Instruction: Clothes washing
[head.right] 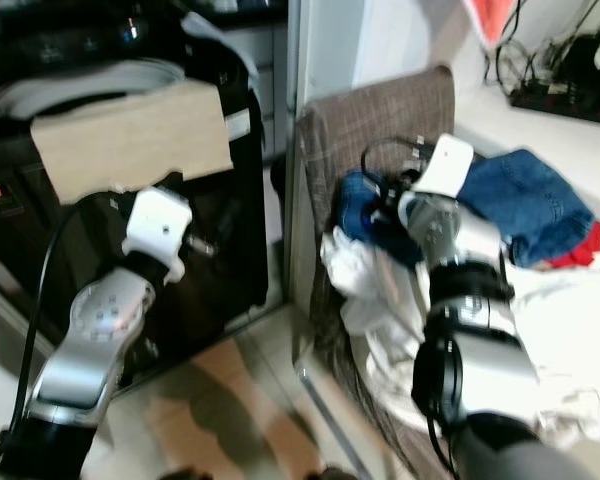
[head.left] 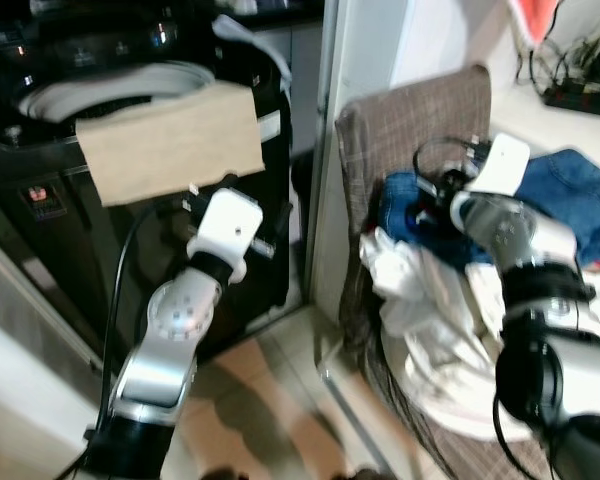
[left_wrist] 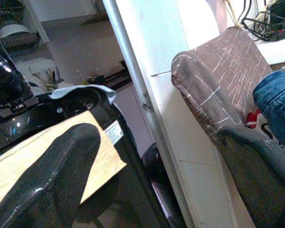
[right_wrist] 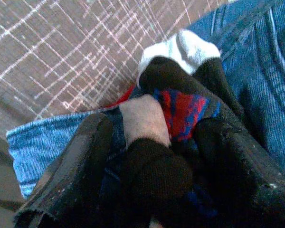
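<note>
Jaws of right gripper (right_wrist: 156, 166) pinch dark sock bundle (right_wrist: 180, 104) on chair (head.left: 420, 130); left gripper (left_wrist: 152, 180) spread, idle. Washer (head.left: 110, 90) apparently unloaded; laundry mostly remains.

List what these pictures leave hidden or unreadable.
- Washer drum: eye views, a cardboard sheet covers its front.
- Right gripper tips: right wrist view, buried among socks and jeans; its grasp is unclear.
- Chair seat: eye views, hidden beneath white laundry.
- Left gripper: fingers blurred, cut off by the edge.
</note>
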Available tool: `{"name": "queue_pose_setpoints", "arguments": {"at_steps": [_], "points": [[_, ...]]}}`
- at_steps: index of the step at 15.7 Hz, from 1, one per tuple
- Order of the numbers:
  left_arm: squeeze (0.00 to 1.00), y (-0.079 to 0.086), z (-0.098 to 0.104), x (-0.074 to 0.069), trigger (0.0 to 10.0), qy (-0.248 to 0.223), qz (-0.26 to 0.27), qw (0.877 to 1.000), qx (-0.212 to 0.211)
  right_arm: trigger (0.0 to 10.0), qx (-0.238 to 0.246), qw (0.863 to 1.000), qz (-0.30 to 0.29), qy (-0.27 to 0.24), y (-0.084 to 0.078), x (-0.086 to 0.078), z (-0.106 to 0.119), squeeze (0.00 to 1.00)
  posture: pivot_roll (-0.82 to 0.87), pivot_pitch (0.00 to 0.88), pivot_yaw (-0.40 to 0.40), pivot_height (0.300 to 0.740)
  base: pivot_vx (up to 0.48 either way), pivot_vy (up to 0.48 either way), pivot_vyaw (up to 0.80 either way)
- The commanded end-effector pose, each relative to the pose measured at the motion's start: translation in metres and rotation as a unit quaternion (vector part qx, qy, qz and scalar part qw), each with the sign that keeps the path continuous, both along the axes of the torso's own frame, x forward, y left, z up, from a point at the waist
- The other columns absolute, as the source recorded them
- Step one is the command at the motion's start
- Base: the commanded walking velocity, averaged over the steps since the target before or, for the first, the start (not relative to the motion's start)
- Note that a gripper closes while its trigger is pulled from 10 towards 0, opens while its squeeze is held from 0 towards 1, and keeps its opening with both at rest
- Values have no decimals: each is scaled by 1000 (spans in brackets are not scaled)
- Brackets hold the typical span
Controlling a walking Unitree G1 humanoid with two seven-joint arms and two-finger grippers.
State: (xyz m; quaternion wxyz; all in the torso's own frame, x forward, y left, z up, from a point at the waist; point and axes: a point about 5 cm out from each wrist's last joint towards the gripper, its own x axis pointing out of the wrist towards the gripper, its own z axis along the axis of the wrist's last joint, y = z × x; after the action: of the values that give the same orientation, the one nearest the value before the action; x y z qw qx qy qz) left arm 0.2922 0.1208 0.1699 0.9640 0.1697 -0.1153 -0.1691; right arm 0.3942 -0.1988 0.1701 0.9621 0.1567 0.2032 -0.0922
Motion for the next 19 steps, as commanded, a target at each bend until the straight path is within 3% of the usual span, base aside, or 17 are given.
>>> {"name": "queue_pose_setpoints", "arguments": {"at_steps": [1,3,4,11,14,18,19], "points": [[0,-3,3,1,10000,-3,-8,1000,2,10000,-9,1000,3,-1,-1,2,1,0,-29,1,-8,716,0,0,0],[0,-2,2,-1,10000,-2,-5,1000,1,10000,6,1000,-3,30,-1,0,-13,0,-18,3,-17,716,0,0,0],[0,-2,2,-1,10000,-2,-2,1000,1,0,15,999,-13,36,-2,-1,-20,0,-18,3,-17,716,0,0,0],[0,0,2,-1,10000,-2,3,1000,0,0,-16,999,35,5,13,0,-28,0,-18,12,-21,716,0,0,0],[0,-1,1,-1,10000,-2,1,1000,0,0,-110,988,57,-89,16,7,1,0,-25,13,-19,716,0,0,0],[0,-2,1,0,10000,-2,0,1000,-1,0,-125,982,66,-124,20,9,15,0,-27,10,-20,716,0,0,0],[0,-2,1,0,10000,-3,0,1000,-1,0,-141,974,70,-160,22,10,29,0,-27,10,-20,716,0,0,0]]}}
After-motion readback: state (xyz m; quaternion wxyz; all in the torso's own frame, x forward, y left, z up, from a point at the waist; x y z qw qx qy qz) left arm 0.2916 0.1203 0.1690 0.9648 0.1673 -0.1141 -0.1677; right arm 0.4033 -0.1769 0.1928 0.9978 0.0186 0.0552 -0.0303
